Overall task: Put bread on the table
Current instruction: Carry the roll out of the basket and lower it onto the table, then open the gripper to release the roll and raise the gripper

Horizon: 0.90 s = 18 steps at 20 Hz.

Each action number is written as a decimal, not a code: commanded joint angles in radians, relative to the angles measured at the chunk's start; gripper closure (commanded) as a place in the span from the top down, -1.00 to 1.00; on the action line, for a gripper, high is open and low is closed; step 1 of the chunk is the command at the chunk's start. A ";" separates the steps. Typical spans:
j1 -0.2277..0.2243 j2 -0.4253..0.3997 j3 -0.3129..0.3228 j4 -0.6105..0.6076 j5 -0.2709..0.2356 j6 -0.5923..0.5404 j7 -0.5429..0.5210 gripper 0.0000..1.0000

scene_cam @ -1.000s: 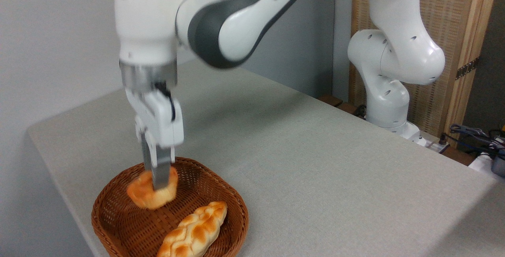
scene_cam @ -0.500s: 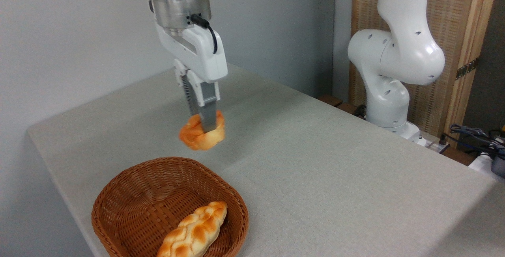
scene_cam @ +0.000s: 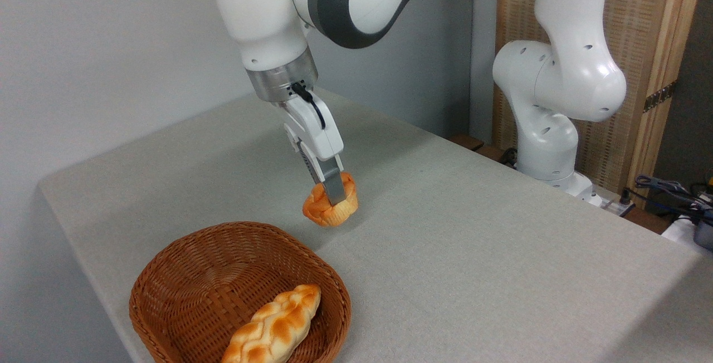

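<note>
Out of the basket and across it goes: half a second back the bread (scene_cam: 330, 206) hung high over the far rim of the wicker basket (scene_cam: 239, 290), and now it has travelled right and down, sitting low over the table (scene_cam: 473, 251), just beyond the basket's far right edge. Whether it touches the cloth yet, I cannot tell; its shadow lies tight beneath it. The bun is pinched at its top between the gripper (scene_cam: 332, 193) fingers, the near finger (scene_cam: 334, 189) pressed flat down its front face, jaws clamped on the crust. It hangs slightly tilted, golden top leaning left, paler ridged side facing right. The gripper slants down and to the right from the metal wrist ring, a black cable looping along its white housing. Behind, the arm's white and dark grey links sweep up out of view, with the base column (scene_cam: 551, 123) standing at the table's far right edge. In the basket, the braided loaf (scene_cam: 273, 327) lies alone along the near side.
</note>
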 commanded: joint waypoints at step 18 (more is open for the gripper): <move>-0.004 0.021 -0.001 0.211 0.040 0.003 -0.129 1.00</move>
